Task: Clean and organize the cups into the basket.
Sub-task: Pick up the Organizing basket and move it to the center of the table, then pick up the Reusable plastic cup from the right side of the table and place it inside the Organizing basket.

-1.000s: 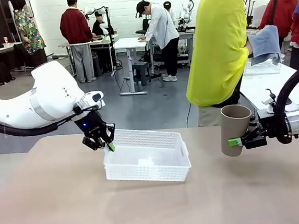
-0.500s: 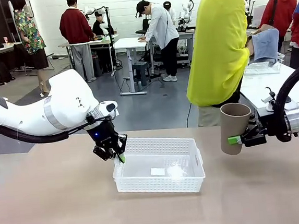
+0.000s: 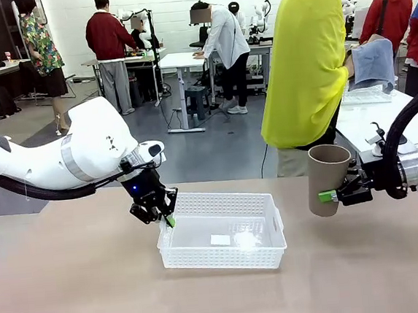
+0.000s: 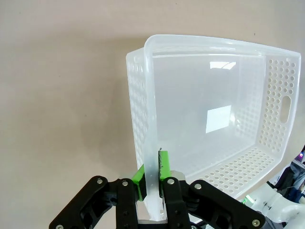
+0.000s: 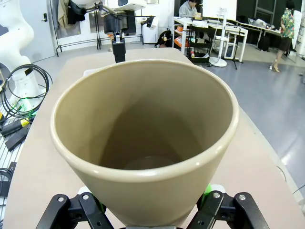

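Front view, tan cup [image 3: 329, 177] in right claw [image 3: 329, 196]

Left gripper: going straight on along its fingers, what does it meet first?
The left gripper is clamped on a wall of the basket, so it would slide down that wall and probably hit the table just beneath; depth is unclear.

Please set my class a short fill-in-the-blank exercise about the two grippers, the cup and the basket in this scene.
1. The left gripper is shut on the wall of the ____ basket.
2. The right gripper holds a tan cup with its mouth facing ____.
3. The number of cups inside the basket is ____.
Missing words: white, up, zero.
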